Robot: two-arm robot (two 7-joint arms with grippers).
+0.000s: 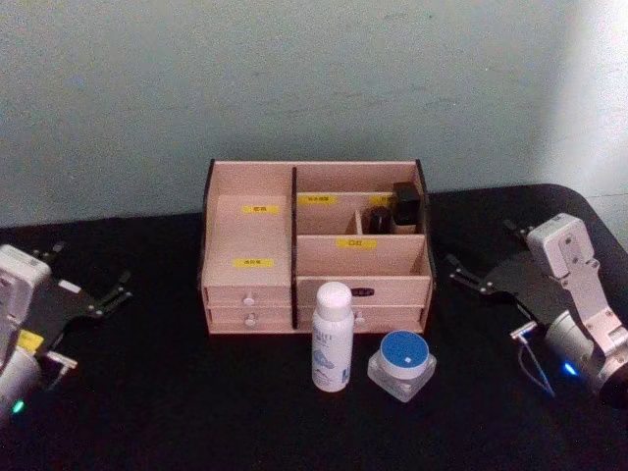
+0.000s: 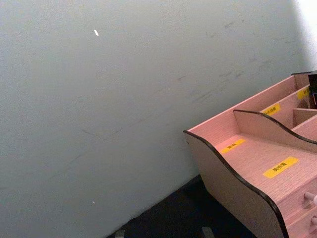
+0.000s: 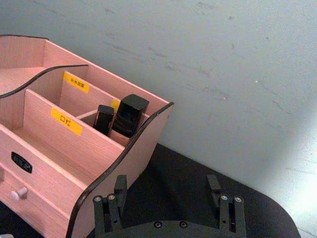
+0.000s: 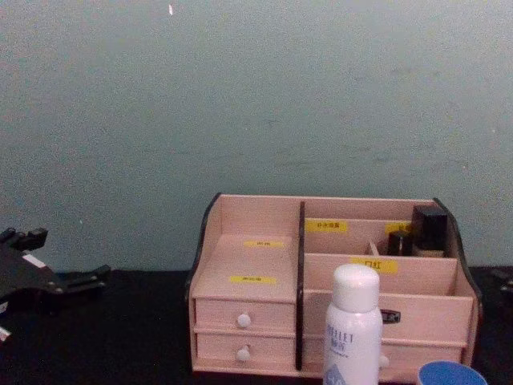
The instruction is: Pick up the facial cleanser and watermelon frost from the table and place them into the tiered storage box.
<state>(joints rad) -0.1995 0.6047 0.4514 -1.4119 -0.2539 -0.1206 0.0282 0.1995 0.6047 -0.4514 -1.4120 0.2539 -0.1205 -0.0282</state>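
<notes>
Left pincer and right pincer — both spread (empty) — flank the tiered storage box.

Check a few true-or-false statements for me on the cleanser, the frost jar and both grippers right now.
1. The facial cleanser stands upright on the table in front of the tiered storage box. True.
2. The watermelon frost already sits in a compartment. False: it is on the table, to the cleanser's right.
3. The right gripper is shut on the cleanser. False: it is open, right of the box, holding nothing.
4. The left gripper is open, left of the box. True.
</notes>
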